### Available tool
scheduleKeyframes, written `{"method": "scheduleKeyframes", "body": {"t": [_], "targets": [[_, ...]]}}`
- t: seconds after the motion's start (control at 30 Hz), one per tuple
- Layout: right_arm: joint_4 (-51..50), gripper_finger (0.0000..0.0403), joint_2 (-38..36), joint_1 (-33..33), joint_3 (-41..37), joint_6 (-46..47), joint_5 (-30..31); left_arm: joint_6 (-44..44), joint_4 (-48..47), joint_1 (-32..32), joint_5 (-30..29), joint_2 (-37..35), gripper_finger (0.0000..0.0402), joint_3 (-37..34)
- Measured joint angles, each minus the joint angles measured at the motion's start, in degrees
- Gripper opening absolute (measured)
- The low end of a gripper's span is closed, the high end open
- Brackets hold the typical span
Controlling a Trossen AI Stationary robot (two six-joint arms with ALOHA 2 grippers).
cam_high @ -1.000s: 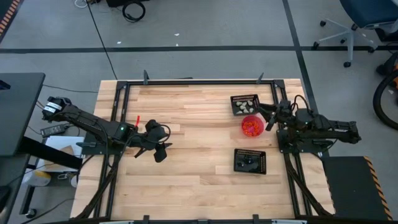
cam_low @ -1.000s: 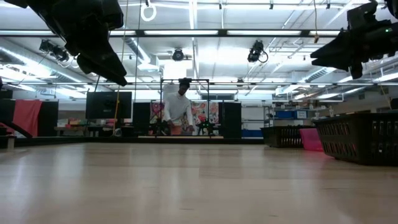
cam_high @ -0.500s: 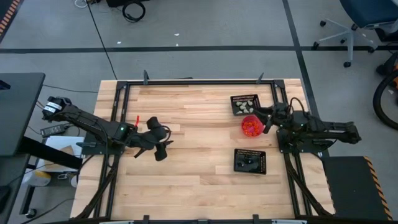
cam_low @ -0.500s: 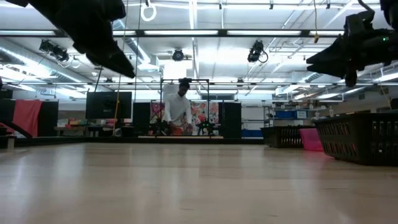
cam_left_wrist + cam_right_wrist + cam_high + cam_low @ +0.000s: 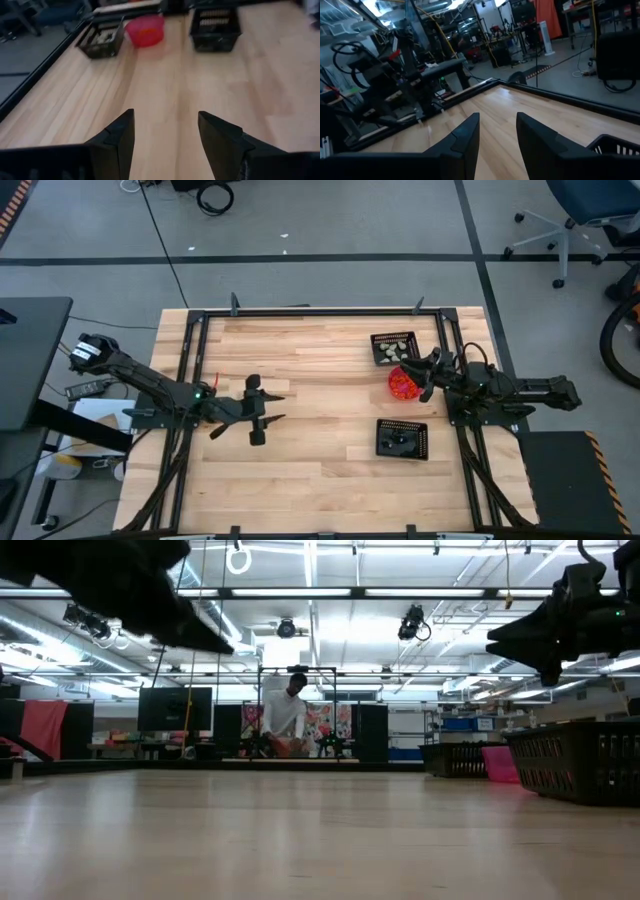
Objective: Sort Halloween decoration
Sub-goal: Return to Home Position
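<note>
Now the left pincer [image 5: 166, 114] swings level above the worktop [image 5: 320, 360], fingers spread and empty. The right pincer [image 5: 498, 115], parted and empty too, creeps nearer the bowl [image 5: 150, 35]. The trinkets [image 5: 404, 384] sit in bowl and trays [image 5: 402, 422], so sorting looks finished.

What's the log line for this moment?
left gripper: open, empty, above table | right gripper: open, empty, raised by bowl | trinkets: in bowl and trays
</note>
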Motion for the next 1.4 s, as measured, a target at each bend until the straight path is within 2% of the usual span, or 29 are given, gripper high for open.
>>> {"method": "scheduleKeyframes", "body": {"t": [0.17, 0.6, 0.97, 1.27, 1.4], "targets": [[0.0, 0.0132, 0.0, 0.0, 0.0, 0.3, 0.3, -1.3, 1.9, 2.7, 0.1, -2.6, 0.0189, -3.9], [0.4, 0.0132, 0.0, 0.0, 0.0, 0.5, 0.2, -0.7, 11.7, 3.0, 0.6, -17.3, 0.0144, -16.0], [0.4, 0.0132, 0.0, 0.0, 0.0, 0.5, 0.2, 1.1, 12.5, 2.9, 0.2, -30.5, 0.0142, -21.2], [0.4, 0.0132, 0.0, 0.0, 0.0, 0.5, 0.2, 0.8, 13.6, 2.9, 0.2, -36.9, 0.0142, -27.1], [0.4, 0.0132, 0.0, 0.0, 0.0, 0.5, 0.2, 0.9, 13.1, 3.0, 0.1, -38.6, 0.0142, -27.4]]}}
